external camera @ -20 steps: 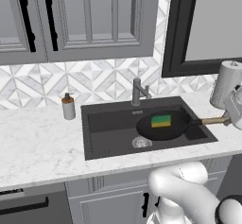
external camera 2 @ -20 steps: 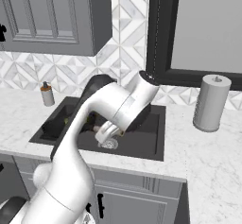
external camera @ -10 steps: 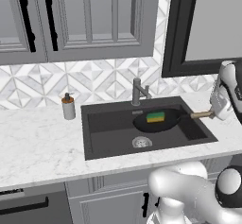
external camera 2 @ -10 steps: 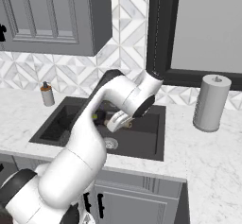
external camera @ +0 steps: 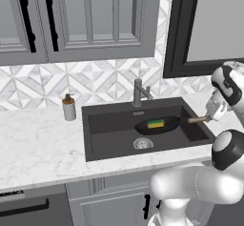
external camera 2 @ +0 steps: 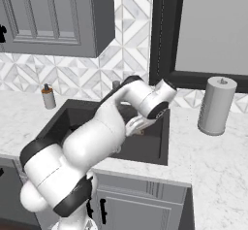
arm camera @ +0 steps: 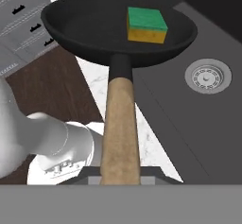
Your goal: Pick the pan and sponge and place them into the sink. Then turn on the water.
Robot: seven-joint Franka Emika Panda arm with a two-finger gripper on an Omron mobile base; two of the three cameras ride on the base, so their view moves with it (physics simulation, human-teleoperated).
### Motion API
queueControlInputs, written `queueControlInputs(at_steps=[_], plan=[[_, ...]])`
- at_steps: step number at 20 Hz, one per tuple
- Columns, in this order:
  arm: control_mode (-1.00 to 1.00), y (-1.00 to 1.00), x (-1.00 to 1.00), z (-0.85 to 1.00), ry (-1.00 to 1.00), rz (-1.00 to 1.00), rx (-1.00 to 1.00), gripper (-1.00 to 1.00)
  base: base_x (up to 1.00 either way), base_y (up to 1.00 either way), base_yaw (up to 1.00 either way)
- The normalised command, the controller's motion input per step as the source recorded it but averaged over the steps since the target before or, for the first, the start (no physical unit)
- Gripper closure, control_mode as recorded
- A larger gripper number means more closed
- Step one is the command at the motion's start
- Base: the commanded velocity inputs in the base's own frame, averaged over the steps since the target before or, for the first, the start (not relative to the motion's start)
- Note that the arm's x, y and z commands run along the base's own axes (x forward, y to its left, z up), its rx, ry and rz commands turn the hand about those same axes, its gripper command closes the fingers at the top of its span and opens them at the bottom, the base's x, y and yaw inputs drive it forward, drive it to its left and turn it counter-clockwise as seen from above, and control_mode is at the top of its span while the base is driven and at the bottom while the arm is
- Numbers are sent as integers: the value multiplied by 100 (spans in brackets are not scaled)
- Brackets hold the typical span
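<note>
One load: pan (external camera: 157, 125) with sponge (external camera: 155, 123) aboard, held above sink (external camera: 102, 141). Gripper (external camera: 206, 118) at 3 o'clock, clamped on wooden handle. Release pending; faucet (external camera: 140, 92) dry.

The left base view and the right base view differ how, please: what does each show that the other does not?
Left base view alone: the pan with the sponge in it, over the sink, its wooden handle reaching to the gripper; also the drain. Right base view alone: the paper towel roll on the counter to the right. Both share the sink, the soap bottle, the patterned backsplash and the grey cabinets.
</note>
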Motion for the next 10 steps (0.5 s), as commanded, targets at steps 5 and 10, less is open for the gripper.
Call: queueControlInputs(at_steps=[5, 10], plan=[[-100, 0, 44, -46, 1, 1, 6, 100, 0, 0, 0], [-100, 0, 82, -29, 3, 2, 0, 100, 0, 0, 0]])
